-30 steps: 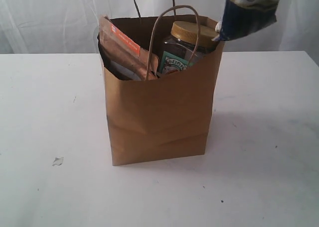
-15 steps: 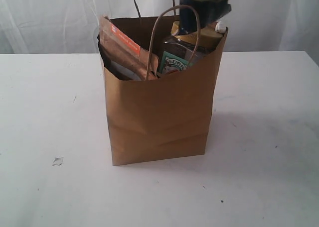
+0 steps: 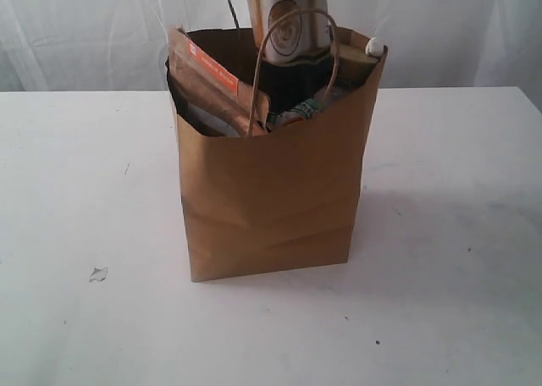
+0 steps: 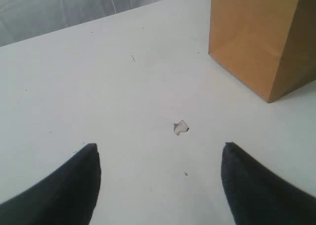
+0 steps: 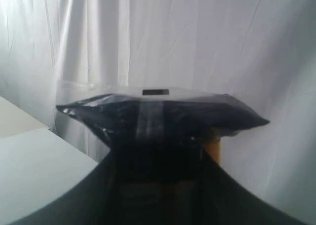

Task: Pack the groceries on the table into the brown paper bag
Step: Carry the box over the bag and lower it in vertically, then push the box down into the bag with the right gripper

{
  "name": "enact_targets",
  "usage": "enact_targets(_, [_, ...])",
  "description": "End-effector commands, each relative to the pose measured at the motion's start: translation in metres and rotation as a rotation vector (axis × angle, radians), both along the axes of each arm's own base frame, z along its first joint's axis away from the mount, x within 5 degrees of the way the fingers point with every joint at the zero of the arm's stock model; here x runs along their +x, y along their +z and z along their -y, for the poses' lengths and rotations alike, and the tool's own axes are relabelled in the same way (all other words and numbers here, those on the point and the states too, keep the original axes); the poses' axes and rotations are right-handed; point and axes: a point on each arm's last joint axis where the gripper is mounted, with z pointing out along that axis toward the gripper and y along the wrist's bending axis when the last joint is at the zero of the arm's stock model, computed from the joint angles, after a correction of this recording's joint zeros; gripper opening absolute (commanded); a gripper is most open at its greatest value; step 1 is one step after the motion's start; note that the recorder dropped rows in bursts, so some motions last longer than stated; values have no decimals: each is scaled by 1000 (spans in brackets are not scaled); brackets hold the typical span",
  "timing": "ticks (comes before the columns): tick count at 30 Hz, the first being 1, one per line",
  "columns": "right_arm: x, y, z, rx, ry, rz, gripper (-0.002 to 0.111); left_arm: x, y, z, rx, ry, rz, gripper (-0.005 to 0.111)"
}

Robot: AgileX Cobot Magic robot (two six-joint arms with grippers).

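Observation:
The brown paper bag (image 3: 271, 200) stands upright mid-table, and one lower corner of it shows in the left wrist view (image 4: 256, 42). A brown-orange pouch (image 3: 207, 81) leans inside at its left. The long white-blue packet (image 3: 288, 22) hangs upright in the bag's mouth, covering most of the gold-lidded jar (image 3: 356, 56). A white cap (image 3: 373, 46) peeks over the bag's right rim. My right gripper (image 5: 158, 161) is shut on the packet (image 5: 158, 114), dark in its own view. My left gripper (image 4: 160, 151) hovers open over the bare table (image 4: 123, 87), with nothing between its fingers.
A small torn scrap (image 3: 98, 273) lies on the tabletop left of the bag, just ahead of the left gripper in its wrist view (image 4: 181, 128). White curtains hang behind the table. The bag's loop handle (image 3: 292, 30) arches in front of the packet.
The packet has swung from above the bag's right rim to the left, turned upright, and come down into the bag's mouth in front of the jar. The left gripper has not moved.

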Motion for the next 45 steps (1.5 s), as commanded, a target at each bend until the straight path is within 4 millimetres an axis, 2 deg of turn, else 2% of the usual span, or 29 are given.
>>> enact_targets(1, [0, 9, -3, 30, -2, 63, 0, 0, -1, 0, -16, -1, -1, 71])
enact_targets(8, [4, -2, -9, -17, 15, -1, 0, 0, -1, 0, -16, -1, -1, 71])
enact_targets(14, [5, -13, -14, -151, 34, -2, 0, 0, -1, 0, -16, -1, -1, 71])
enact_targets(21, [12, -17, -19, -95, 31, -33, 0, 0, -1, 0, -16, -1, -1, 71])
enact_targets(41, [33, -64, -40, -141, 58, -315, 0, 0, -1, 0, -16, -1, -1, 71])
enact_targets(45, [35, -68, -42, -135, 56, -336, 0, 0, -1, 0, -16, -1, -1, 71])
